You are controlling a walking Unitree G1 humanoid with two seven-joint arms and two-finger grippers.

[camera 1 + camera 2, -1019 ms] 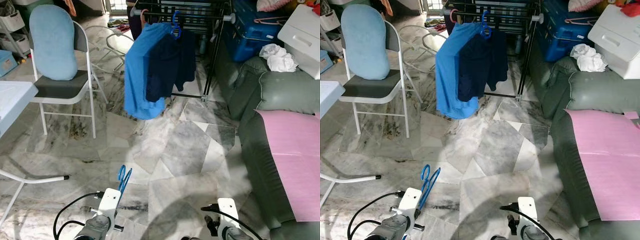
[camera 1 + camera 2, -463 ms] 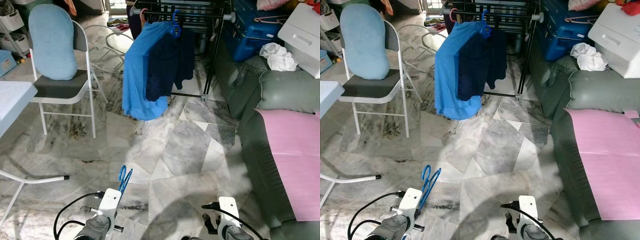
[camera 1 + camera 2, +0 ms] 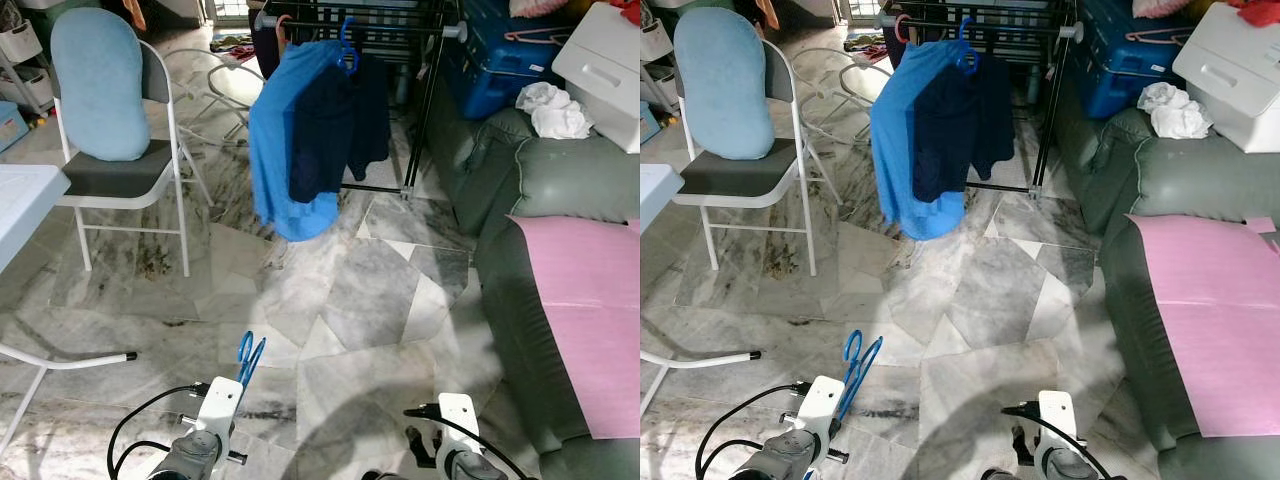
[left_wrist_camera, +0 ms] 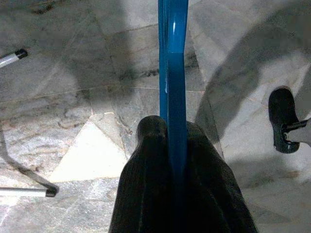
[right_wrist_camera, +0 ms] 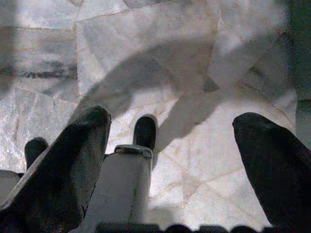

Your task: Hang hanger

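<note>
Closer to the rack (image 3: 400,25); left hand (image 4: 170,131) grips hanger (image 3: 247,355).

2 silver-grey arms, each capped by a white rectangular wrist block, black cables looped beside the left arm (image 3: 190,455) and off the right arm (image 3: 455,465), long matte black fingers (image 5: 58,165) rounded at the tips, dark rounded foot (image 4: 283,119)

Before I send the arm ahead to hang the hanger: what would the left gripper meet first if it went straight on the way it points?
Probably the marble floor. The left gripper, shut on the blue hanger, looks angled down at the tiles; the clothes rack stands farther off, though depth is unclear.
</note>
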